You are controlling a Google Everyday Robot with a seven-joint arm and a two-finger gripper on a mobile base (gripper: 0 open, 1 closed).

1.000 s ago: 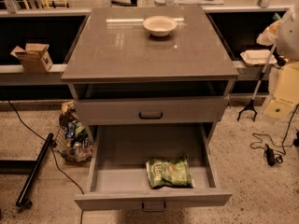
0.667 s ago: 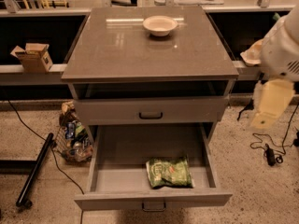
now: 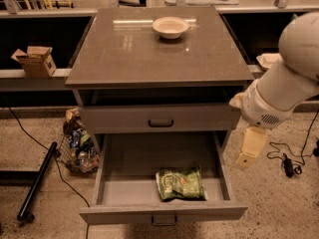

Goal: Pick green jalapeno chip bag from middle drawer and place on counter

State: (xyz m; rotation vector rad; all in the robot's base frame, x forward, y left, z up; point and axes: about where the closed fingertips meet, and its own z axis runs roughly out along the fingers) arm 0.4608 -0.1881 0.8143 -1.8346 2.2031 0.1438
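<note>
The green jalapeno chip bag (image 3: pixel 180 184) lies flat in the open middle drawer (image 3: pixel 164 214), near its front and right of centre. The counter (image 3: pixel 149 54) forms the grey cabinet's top and carries a white bowl (image 3: pixel 170 27) at the back. My white arm (image 3: pixel 286 83) reaches in from the right edge. My gripper (image 3: pixel 250 147) hangs down pale and cream-coloured just outside the drawer's right wall, above the floor and up and to the right of the bag. It holds nothing that I can see.
The shallower upper drawer (image 3: pixel 160 118) is shut. A basket of colourful wrappers (image 3: pixel 77 148) stands left of the cabinet, with a black pole (image 3: pixel 37 180) on the floor beside it. A cardboard box (image 3: pixel 36 61) sits on the left ledge. Cables (image 3: pixel 286 161) lie on the floor at the right.
My arm has swung in from the right edge, leftward and down, bringing the gripper beside the open drawer's right wall. The bag and drawer have not moved.
</note>
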